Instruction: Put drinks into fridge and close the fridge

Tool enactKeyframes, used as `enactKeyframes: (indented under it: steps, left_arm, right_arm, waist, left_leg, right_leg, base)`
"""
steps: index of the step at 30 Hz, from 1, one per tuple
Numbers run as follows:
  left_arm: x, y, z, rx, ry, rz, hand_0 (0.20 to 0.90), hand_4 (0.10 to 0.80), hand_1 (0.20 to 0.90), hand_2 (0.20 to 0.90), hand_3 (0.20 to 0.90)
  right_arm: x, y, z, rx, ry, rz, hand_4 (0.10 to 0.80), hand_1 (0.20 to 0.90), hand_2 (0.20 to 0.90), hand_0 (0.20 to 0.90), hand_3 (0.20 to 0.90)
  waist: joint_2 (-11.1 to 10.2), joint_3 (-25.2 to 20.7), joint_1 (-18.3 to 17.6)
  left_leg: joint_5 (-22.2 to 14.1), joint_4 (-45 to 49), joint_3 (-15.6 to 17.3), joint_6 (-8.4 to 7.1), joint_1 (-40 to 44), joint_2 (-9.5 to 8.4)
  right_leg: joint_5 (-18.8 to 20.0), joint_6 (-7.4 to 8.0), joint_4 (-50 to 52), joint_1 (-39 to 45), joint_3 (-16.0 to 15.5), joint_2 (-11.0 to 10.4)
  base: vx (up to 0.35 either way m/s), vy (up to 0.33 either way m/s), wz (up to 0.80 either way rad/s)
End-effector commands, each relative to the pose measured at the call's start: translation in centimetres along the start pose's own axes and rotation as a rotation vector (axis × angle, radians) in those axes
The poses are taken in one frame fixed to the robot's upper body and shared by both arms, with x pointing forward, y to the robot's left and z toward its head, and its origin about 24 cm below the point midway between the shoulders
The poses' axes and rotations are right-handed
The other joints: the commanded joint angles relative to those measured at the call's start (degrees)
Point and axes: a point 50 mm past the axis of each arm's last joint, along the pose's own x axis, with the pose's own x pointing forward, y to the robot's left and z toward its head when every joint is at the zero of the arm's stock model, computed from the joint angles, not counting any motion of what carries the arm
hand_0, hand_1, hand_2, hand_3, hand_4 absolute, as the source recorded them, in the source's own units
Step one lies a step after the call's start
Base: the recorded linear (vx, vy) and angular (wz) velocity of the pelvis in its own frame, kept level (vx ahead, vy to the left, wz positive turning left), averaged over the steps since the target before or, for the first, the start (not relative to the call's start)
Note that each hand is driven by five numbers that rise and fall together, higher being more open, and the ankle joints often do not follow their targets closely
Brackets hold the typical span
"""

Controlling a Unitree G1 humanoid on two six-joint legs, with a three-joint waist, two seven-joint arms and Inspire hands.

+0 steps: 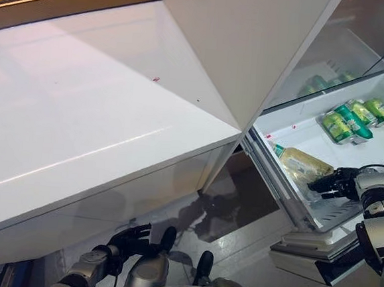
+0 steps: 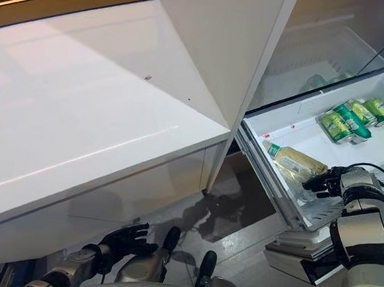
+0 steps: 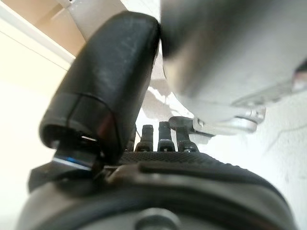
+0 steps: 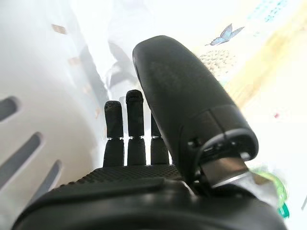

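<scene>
The white fridge drawer (image 1: 299,129) stands pulled out at the right. Several green cans (image 1: 350,119) lie at its back. A bottle (image 1: 301,162) of pale yellow drink with a green cap lies on its side near the front. My right hand (image 1: 338,183) is inside the drawer just beside the bottle's base, nearly closed, with its fingers (image 4: 129,139) along the drawer wall and nothing in them. The bottle's label (image 4: 249,62) shows next to the thumb. Low at the left, my left hand (image 1: 128,239) hangs open and empty, fingers spread.
A large white surface (image 1: 81,108) fills the left half of the view. A tall white panel (image 1: 253,42) rises beside the drawer. A glass shelf (image 1: 332,55) sits above the drawer. Grey floor (image 1: 241,200) shows below the drawer's front.
</scene>
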Motion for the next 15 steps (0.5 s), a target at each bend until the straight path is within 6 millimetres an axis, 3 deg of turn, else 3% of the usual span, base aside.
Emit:
enactKeyframes:
  steps: [1, 9, 10, 11, 15]
  left_arm:
    - [-0.1, 0.0, -0.5, 0.085, 0.021, -0.008, 0.9, 0.8, 0.9, 0.9, 0.9]
    - [-0.1, -0.2, -0.9, 0.099, 0.041, -0.018, 0.9, 0.8, 0.9, 0.9, 0.9]
    - [-0.2, -0.2, -1.0, 0.1, 0.044, -0.017, 0.9, 0.8, 0.9, 0.9, 0.9]
    - [-0.2, -0.1, -1.0, 0.101, 0.045, -0.016, 0.9, 0.8, 0.9, 0.9, 0.9]
    - [-0.3, 0.4, -0.9, 0.103, 0.045, -0.003, 0.9, 0.8, 0.9, 0.9, 0.9]
  right_arm:
    - [-2.1, -4.8, 1.4, -0.045, 0.013, -0.181, 0.1, 0.3, 0.3, 0.3, 0.2]
    - [-0.8, -2.4, -0.6, -0.071, 0.125, -0.095, 0.1, 0.3, 0.3, 0.3, 0.2]
    - [-0.7, -2.1, -0.7, -0.078, 0.131, -0.086, 0.325, 0.493, 0.493, 0.493, 0.425]
    - [-0.7, -1.9, -0.7, -0.092, 0.135, -0.083, 0.8, 0.9, 0.9, 0.9, 0.9]
    - [-0.5, -1.3, -0.2, -0.168, 0.119, -0.084, 0.8, 0.9, 0.9, 0.9, 0.9]
  waist:
    - [-0.73, -2.8, -0.02]
    - [-0.69, -3.31, 0.72]
    - [-0.74, -3.38, 0.84]
    - [-0.72, -3.4, 0.93]
    - [-0.71, -3.23, 1.08]
  left_leg:
    - [-4.86, 0.13, 3.16, 2.03, 1.7, -0.77]
    - [-4.95, 0.23, 2.31, 2.16, 2.18, -1.18]
    - [-4.94, 0.21, 2.2, 2.18, 2.22, -1.26]
    - [-4.92, 0.21, 2.18, 2.17, 2.23, -1.28]
    - [-4.89, 0.12, 2.06, 2.3, 2.23, -1.39]
  right_leg:
    - [0.59, 0.87, 4.01, -2.6, 2.27, -0.21]
    - [0.5, 0.95, 4.08, -1.95, 1.97, -0.34]
    - [0.52, 0.96, 4.03, -1.86, 1.95, -0.33]
    - [0.54, 1.01, 4.0, -1.8, 1.87, -0.38]
    - [0.75, 1.16, 4.01, -1.96, 2.11, -0.36]
  base:
    - [-0.017, 0.01, 0.07]
    - [0.009, 0.009, 0.03]
    - [0.0, 0.0, 0.0]
    - [0.01, 0.007, 0.03]
    - [-0.011, 0.006, 0.02]
